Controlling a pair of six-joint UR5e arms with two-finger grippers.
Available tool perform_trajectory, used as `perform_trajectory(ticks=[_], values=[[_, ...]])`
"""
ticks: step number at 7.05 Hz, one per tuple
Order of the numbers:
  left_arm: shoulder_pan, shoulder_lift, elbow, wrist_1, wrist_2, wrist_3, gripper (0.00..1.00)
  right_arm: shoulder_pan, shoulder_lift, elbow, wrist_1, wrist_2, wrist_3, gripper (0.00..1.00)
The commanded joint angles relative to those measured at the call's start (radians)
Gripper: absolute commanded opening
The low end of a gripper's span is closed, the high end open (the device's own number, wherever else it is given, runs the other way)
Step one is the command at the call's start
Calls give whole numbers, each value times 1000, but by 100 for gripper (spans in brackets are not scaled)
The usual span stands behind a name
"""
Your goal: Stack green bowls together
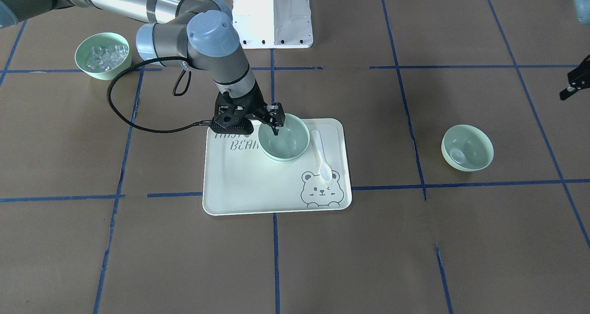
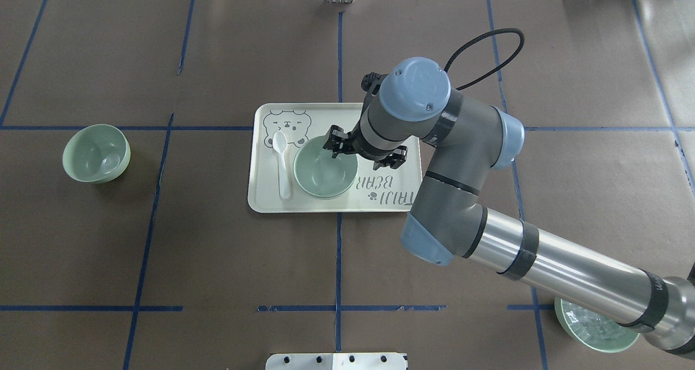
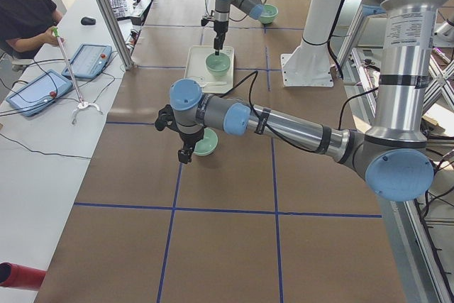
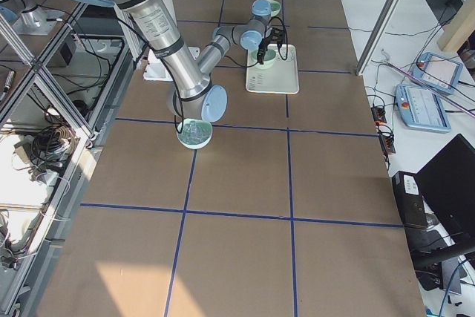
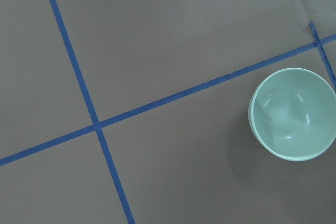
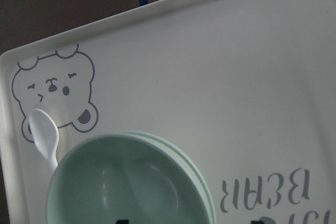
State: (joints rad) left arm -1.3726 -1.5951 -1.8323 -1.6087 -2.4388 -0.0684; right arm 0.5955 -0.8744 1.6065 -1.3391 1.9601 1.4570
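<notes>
Two pale green bowls (image 1: 288,143) sit nested on the white bear tray (image 1: 239,185); the right wrist view shows the double rim (image 6: 197,174). My right gripper (image 1: 257,122) is open and straddles the stack's rim, one finger (image 1: 276,127) inside the bowl and the other outside over the tray. A third green bowl (image 1: 467,147) stands alone on the brown table, also seen from overhead (image 2: 96,152) and in the left wrist view (image 5: 293,114). My left gripper (image 1: 574,81) hovers near that bowl, empty; I cannot tell whether it is open or closed.
A similar green bowl with clear ice-like chunks (image 1: 103,55) stands near the right arm's side of the table. A white spoon (image 1: 321,155) lies on the tray beside the stack. The white robot base (image 1: 272,14) is behind the tray.
</notes>
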Motion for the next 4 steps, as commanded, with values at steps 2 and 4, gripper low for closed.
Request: perform_trajectory(ticks=[2,4], values=[[281,-2,45,-264,168,-553,100,170,-238,182,-2,143,-141,100],[320,-3,169,-420,175,-587,100,201,-304,194,3,143,-262,100]])
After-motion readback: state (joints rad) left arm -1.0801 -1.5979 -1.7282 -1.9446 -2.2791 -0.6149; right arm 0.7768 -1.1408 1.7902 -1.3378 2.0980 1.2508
